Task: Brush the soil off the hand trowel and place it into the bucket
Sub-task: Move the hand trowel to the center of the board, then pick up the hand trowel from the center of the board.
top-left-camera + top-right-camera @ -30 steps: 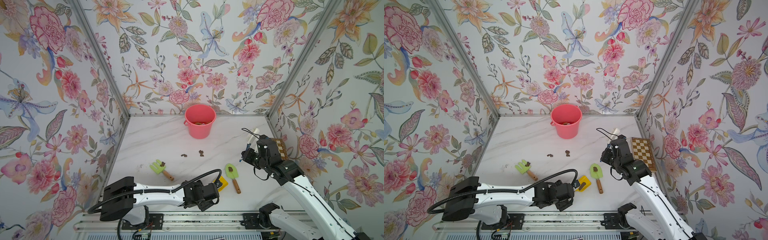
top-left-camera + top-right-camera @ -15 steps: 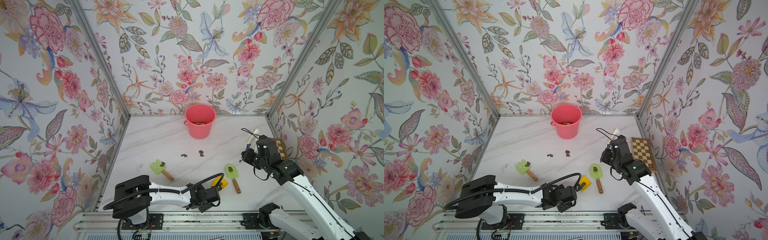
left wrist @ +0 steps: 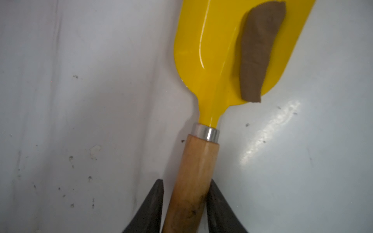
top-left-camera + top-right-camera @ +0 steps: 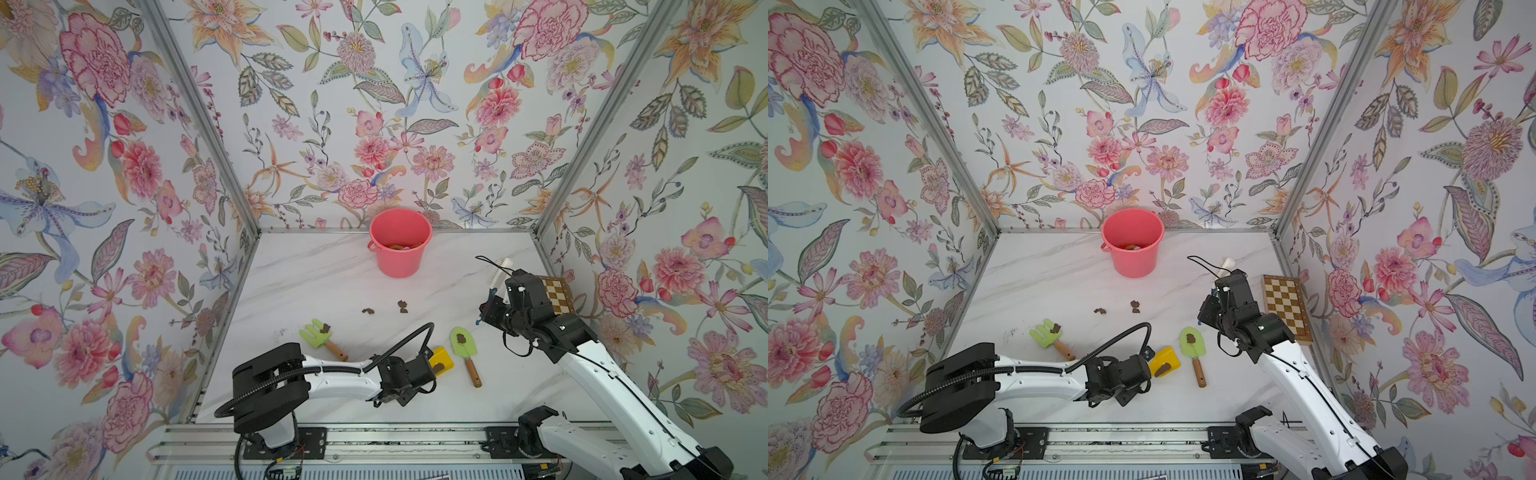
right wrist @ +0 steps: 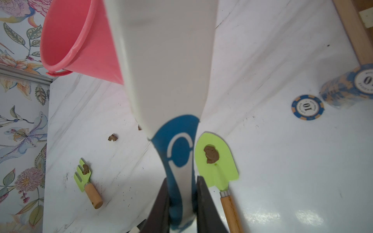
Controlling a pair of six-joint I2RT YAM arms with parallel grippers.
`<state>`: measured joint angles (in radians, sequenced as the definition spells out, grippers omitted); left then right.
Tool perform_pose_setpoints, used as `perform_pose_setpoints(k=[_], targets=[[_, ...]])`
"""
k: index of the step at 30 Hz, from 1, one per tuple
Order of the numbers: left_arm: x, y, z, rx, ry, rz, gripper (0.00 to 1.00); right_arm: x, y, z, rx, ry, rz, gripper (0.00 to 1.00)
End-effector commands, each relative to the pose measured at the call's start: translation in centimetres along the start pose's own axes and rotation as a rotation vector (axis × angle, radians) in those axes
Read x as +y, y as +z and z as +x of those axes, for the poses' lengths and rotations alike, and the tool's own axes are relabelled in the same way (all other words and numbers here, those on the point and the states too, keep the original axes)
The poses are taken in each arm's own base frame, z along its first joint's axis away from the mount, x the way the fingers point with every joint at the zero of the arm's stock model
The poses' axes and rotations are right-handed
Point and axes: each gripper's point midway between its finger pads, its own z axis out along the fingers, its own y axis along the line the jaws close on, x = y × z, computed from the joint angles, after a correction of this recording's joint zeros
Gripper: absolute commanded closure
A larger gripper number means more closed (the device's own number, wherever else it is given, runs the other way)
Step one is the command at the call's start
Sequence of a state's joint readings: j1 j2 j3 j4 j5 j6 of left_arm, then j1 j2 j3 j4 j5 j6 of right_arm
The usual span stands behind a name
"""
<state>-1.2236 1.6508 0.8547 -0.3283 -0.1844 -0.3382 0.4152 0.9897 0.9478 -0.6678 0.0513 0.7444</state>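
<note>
**Left gripper** (image 3: 186,186): the jaws stand narrow on the wooden handle of the yellow trowel (image 3: 210,56). Both fingers (image 3: 219,203) lie against the wood, well behind the metal collar. I judge the grip far back on the handle to be deliberate, since it leaves the whole blade free for brushing. The trowel lies low at the near edge of the table (image 4: 311,282), and no lift is evident.

**Soil:** one long brown soil lump (image 3: 256,52) lies along one side of the yellow blade and reaches its rear edge. Brushing is not yet done.

**Right gripper** (image 5: 181,181): the jaws are clamped on the blue-and-white handle of the brush (image 5: 167,70). The bristle end is raised above the table and points toward the back wall, well apart from the yellow trowel. Held by its tail, the brush has full reach — it appears parked until the blade is presented.

**Bucket** (image 4: 395,264): it stands upright against the back wall with its mouth open, well apart from both arms. Something small lies at the bottom, but I cannot identify it.

**Other items:**
- The green trowel (image 4: 462,343) and the hand fork (image 4: 318,334) each carry a lump.
- Loose crumbs (image 4: 402,306) lie between the tools and the bucket.
- A chessboard (image 4: 1285,305) sits along the right wall, with a poker chip (image 5: 307,108) near it.

**Risk:** the lump looks sticky, so a light stroke may smear it rather than clear it.
</note>
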Motion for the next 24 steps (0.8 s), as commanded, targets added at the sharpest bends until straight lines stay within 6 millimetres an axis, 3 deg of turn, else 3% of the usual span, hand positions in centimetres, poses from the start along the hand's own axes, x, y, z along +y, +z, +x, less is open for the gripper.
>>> perform_pose_setpoints(k=[1,9,12,15,24], targets=[[3.0,0.5,1.1,0.052,-0.046,-0.064,0.65,1.0,0.3,-0.7,-0.02,-0.011,-0.04,0.94],[6.8,2.0,0.2,0.082,-0.084,-0.103,0.63,2.0,2.0,-0.6,0.013,-0.035,-0.063,0.94],[7.1,1.8,-0.1,0.077,-0.077,-0.105,0.41,2.5,2.5,-0.8,0.017,-0.041,-0.075,0.95],[7.1,1.3,-0.1,0.073,-0.093,-0.088,0.27,2.9,3.0,-0.9,0.026,-0.051,-0.079,0.95],[6.1,1.3,2.9,0.107,-0.124,-0.014,0.3,3.1,4.6,-0.7,0.059,-0.072,-0.072,0.95]])
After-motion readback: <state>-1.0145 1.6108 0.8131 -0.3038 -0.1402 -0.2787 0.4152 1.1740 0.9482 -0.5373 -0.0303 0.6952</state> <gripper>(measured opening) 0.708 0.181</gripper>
